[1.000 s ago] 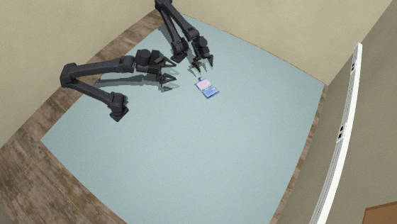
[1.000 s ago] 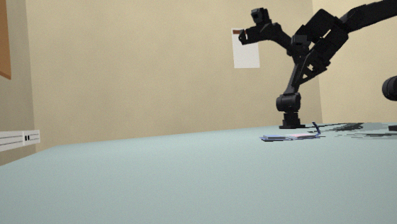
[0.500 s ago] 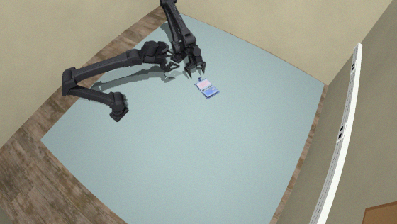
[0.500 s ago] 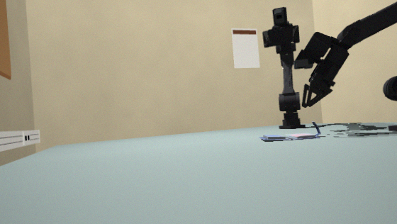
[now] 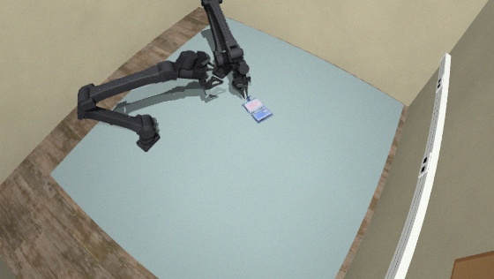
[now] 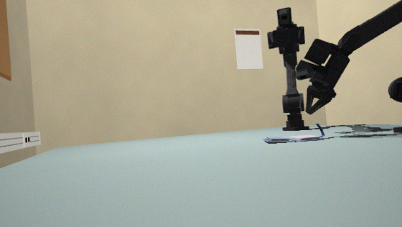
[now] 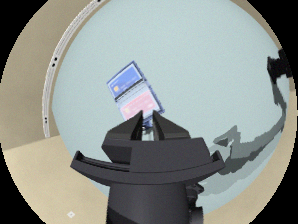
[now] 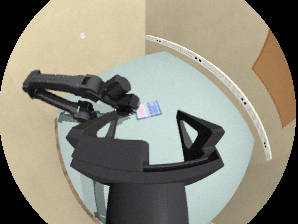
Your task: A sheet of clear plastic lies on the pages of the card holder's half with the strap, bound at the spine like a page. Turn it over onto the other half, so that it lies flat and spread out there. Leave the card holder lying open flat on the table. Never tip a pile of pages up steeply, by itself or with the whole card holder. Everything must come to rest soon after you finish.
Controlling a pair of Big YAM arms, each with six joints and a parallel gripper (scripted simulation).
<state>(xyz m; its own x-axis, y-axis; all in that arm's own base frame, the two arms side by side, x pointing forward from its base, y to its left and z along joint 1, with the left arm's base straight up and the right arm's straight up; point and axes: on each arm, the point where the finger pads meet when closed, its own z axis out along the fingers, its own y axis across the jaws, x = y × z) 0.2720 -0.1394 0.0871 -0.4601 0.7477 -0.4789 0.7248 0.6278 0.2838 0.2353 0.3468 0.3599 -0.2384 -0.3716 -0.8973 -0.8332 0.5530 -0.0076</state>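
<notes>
The card holder lies open flat. Its half with the strap has a pink page [image 5: 253, 105] [image 6: 305, 137] [image 7: 142, 105] [image 8: 141, 111]. The other half has a blue page [image 5: 263, 116] [image 6: 276, 139] [image 7: 125, 82] [image 8: 154, 108]. The strap [image 6: 320, 130] stands up at the pink half's outer end. The clear sheet cannot be told from the pink page. My left gripper [image 5: 245, 97] [image 6: 309, 112] [image 7: 147, 113] is slightly open, with nothing visible held, above the strap end. My right gripper [image 5: 219, 74] [image 8: 147, 113] is wide open and empty, well away from the holder, beside the left arm's base.
The two arms come close together beyond the strap end; the right gripper is hidden in the exterior view. A white rail [image 5: 434, 132] [image 7: 50, 75] [image 8: 220, 75] runs along the wall, far from the holder. A blue-green mat [image 5: 220, 199] lies under everything.
</notes>
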